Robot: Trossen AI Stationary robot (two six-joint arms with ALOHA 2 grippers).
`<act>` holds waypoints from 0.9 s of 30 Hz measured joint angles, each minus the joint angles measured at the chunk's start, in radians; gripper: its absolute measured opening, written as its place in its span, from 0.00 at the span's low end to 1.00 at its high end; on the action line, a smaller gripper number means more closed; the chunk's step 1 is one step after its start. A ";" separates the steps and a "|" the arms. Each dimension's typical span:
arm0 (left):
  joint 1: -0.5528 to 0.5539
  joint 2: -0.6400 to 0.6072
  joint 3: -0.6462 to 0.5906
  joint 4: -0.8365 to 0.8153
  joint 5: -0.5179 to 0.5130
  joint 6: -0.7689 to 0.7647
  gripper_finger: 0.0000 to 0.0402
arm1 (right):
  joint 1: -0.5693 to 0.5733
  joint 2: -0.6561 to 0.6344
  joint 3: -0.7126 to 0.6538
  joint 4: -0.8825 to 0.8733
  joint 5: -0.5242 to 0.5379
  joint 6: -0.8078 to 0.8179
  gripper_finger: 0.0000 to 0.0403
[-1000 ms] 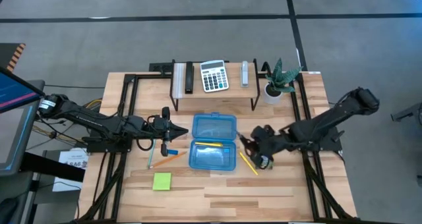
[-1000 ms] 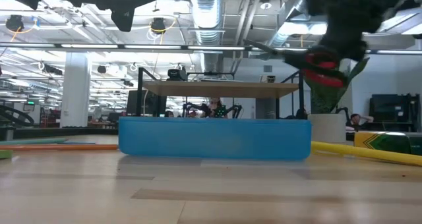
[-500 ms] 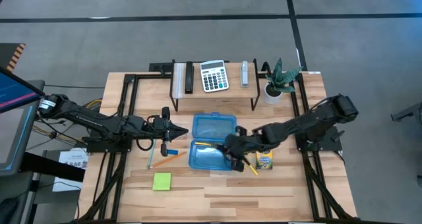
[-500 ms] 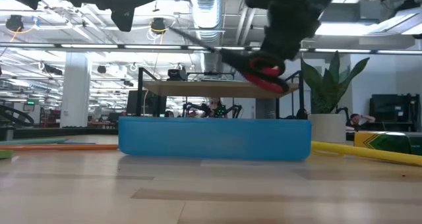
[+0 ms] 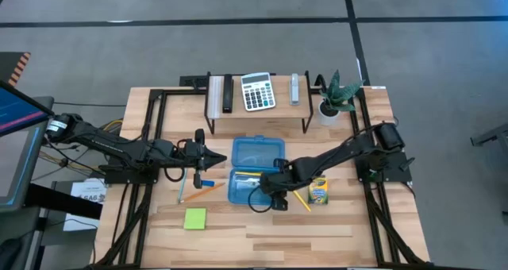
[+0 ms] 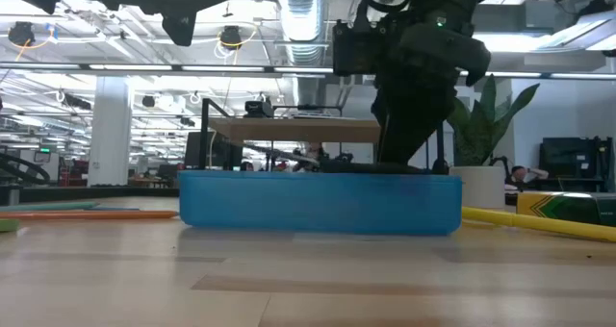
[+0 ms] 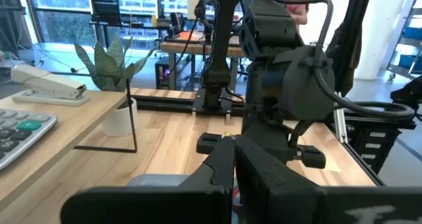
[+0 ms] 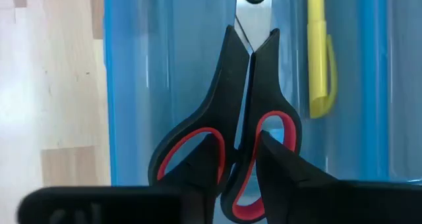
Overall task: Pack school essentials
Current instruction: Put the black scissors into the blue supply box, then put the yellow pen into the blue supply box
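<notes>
The red-handled scissors (image 8: 251,72) lie lengthwise over the open blue box (image 5: 255,187), blades toward the table's left, beside a yellow pen (image 8: 317,53) inside it. My right gripper (image 8: 241,151) is starting to open on them, low at the box's right end (image 6: 409,159). My left gripper (image 5: 208,160) hovers shut just left of the box, holding nothing. On the wood lie an orange pencil (image 5: 205,190), a green pencil (image 5: 182,193), a blue eraser (image 5: 206,182), a lime pad (image 5: 195,218), the crayon box (image 5: 318,193) and a yellow pencil (image 5: 300,198). My right gripper holds the scissors by the handle end, at the inner bars between the two red-lined loops (image 8: 245,128). One fingertip (image 8: 198,174) stands over each loop, with those bars between them. The fingers point steeply down onto the scissors. Whether the blades rest on the box floor cannot be seen.
The box's lid (image 5: 258,152) lies open toward the far side. Behind it a raised shelf (image 5: 258,111) carries the calculator (image 5: 257,90) and a stapler (image 5: 294,88); the potted plant (image 5: 333,97) stands to its right. Black frame rails run along both table sides.
My right gripper carried the scissors toward the table's left, from above the crayon box to the blue box's right end, and went down. The scissors, held high and tilted before, now sit low and level at the box's rim. My left arm kept still.
</notes>
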 joint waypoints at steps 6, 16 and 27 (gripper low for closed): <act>0.000 0.000 0.000 0.000 -0.002 0.000 0.00 | -0.008 -0.004 0.000 -0.007 0.000 0.008 0.42; 0.000 0.000 0.000 -0.005 -0.002 -0.001 0.00 | 0.010 -0.112 -0.004 -0.117 0.024 0.075 0.57; 0.000 0.000 0.000 -0.011 -0.003 -0.006 0.00 | 0.142 -0.370 -0.322 0.013 0.172 0.351 0.53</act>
